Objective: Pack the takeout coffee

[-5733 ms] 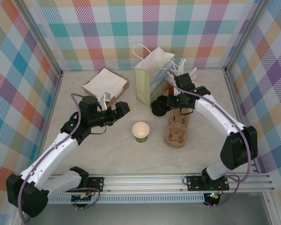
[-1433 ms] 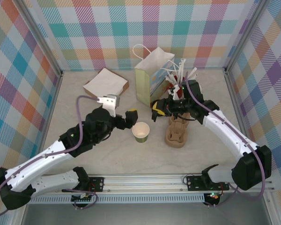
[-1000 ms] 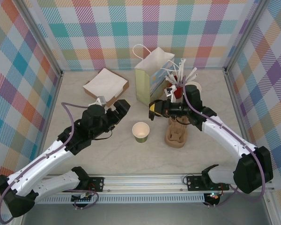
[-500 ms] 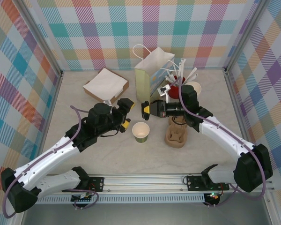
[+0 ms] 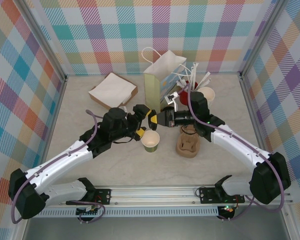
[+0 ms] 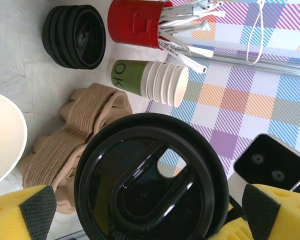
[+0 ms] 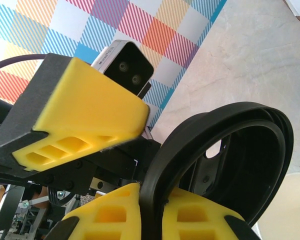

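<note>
Since the earlier frame the right gripper (image 7: 152, 215) has been carried further left with its lid (image 6: 150, 185), and the left gripper (image 6: 146, 207) has been brought up to meet it. Nearest the arm bases, the cup (image 5: 150, 140) is seen upright on the table (image 5: 115, 160), open and cream-white inside, just on the near side of the spot where the two grippers meet.

The black lid is clamped by its rim between the right gripper's yellow fingers and held on edge. The left gripper's fingers are spread wide, one on each side of the lid, with a gap seen on both sides.

Just right of the cup, the brown carrier (image 5: 189, 142) is laid on the table. Farther back, a stack of black lids (image 6: 75, 36), a stack of green cups (image 6: 150, 80) and a red cup (image 6: 137, 22) of wrapped straws are grouped beside a paper bag (image 5: 162, 85). A flat white packet (image 5: 113, 90) is set at the back left.
</note>
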`<state>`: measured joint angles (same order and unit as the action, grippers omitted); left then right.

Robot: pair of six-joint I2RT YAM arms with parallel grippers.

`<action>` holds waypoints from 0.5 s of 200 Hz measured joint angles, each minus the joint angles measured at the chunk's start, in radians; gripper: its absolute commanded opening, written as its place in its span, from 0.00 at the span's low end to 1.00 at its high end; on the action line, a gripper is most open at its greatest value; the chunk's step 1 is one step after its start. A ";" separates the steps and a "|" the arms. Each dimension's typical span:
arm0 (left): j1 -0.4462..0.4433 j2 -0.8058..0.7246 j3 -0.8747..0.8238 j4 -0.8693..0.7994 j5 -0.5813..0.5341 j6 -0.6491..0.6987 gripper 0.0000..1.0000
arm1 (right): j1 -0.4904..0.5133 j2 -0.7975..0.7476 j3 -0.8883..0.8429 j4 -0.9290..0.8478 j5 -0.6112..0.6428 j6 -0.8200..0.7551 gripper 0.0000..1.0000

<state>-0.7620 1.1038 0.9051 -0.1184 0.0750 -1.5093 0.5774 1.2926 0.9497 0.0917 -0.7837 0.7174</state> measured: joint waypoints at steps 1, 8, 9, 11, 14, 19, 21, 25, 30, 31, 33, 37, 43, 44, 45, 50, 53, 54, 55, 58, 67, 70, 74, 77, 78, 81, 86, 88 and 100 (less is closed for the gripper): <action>0.000 0.000 0.000 0.000 0.000 0.000 0.95 | 0.000 0.000 0.000 0.000 0.000 0.000 0.10; 0.000 0.004 0.000 0.003 0.003 -0.002 0.94 | 0.003 0.002 0.000 0.002 0.000 0.000 0.10; 0.000 0.005 0.000 0.005 0.004 -0.002 0.94 | 0.003 0.002 0.000 0.002 0.000 0.000 0.10; 0.000 0.006 0.000 0.006 0.005 -0.003 0.93 | 0.005 0.002 0.000 0.003 0.000 0.000 0.10; 0.000 0.007 0.000 0.009 0.007 -0.005 0.93 | 0.006 0.002 0.000 0.003 0.000 0.000 0.10; 0.000 0.009 0.000 0.014 0.007 -0.008 0.91 | 0.008 0.003 0.000 0.004 0.000 0.000 0.10; 0.000 0.010 0.000 0.017 0.008 -0.009 0.91 | 0.009 0.003 0.000 0.004 0.000 0.000 0.10; 0.000 0.012 0.000 0.021 0.010 -0.011 0.90 | 0.010 0.003 0.000 0.005 0.000 0.000 0.10; 0.000 0.014 0.000 0.024 0.011 -0.013 0.89 | 0.012 0.003 0.000 0.007 0.000 0.000 0.10; 0.000 0.014 0.000 0.024 0.011 -0.013 0.89 | 0.012 0.003 0.000 0.008 0.000 0.000 0.10; 0.000 0.014 0.000 0.026 0.012 -0.016 0.89 | 0.013 0.003 0.000 0.009 0.000 0.000 0.10; 0.000 0.015 0.000 0.027 0.012 -0.016 0.88 | 0.014 0.003 0.000 0.012 0.000 0.000 0.10; 0.000 0.016 0.000 0.029 0.013 -0.019 0.86 | 0.016 0.003 0.000 0.016 0.000 0.000 0.10; 0.000 0.016 0.000 0.029 0.013 -0.021 0.86 | 0.016 0.003 0.000 0.017 0.000 0.000 0.10; 0.000 0.016 0.000 0.029 0.013 -0.021 0.86 | 0.016 0.003 0.000 0.018 0.000 0.000 0.10; 0.000 0.017 -0.001 0.032 0.013 -0.023 0.85 | 0.016 0.003 0.000 0.020 0.001 0.000 0.10; 0.000 0.017 -0.001 0.035 0.013 -0.025 0.84 | 0.016 0.003 0.000 0.022 0.001 0.000 0.10; 0.000 0.017 -0.001 0.036 0.013 -0.025 0.84 | 0.016 0.003 0.000 0.022 0.001 0.000 0.10; 0.000 0.017 -0.001 0.036 0.013 -0.024 0.84 | 0.016 0.003 0.000 0.023 0.001 0.000 0.10; 0.001 0.017 -0.002 0.037 0.012 -0.025 0.84 | 0.016 0.003 0.000 0.025 0.001 0.001 0.10; 0.002 0.018 -0.003 0.041 0.011 -0.032 0.82 | 0.016 0.003 0.000 0.032 0.002 0.004 0.10; 0.003 0.018 -0.005 0.043 0.011 -0.031 0.82 | 0.016 0.003 0.000 0.035 0.002 0.004 0.10; 0.004 0.018 -0.006 0.044 0.011 -0.036 0.81 | 0.017 0.003 0.000 0.039 0.003 0.005 0.10; 0.005 0.018 -0.006 0.044 0.011 -0.035 0.81 | 0.017 0.003 0.000 0.041 0.003 0.005 0.10; 0.005 0.018 -0.006 0.044 0.011 -0.036 0.81 | 0.018 0.003 0.000 0.042 0.004 0.006 0.10; 0.005 0.018 -0.007 0.044 0.011 -0.040 0.81 | 0.018 0.003 0.000 0.043 0.004 0.007 0.10; 0.005 0.018 -0.007 0.044 0.011 -0.042 0.81 | 0.019 0.003 0.000 0.047 0.005 0.008 0.10; 0.005 0.018 -0.007 0.044 0.011 -0.043 0.81 | 0.019 0.003 0.000 0.047 0.005 0.008 0.10; 0.005 0.018 -0.007 0.045 0.010 -0.047 0.82 | 0.020 0.004 -0.002 0.056 0.005 0.015 0.10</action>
<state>-0.7567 1.1213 0.8978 -0.0738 0.0853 -1.5562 0.5976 1.2964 0.9478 0.1478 -0.7792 0.7326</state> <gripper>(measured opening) 0.812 0.125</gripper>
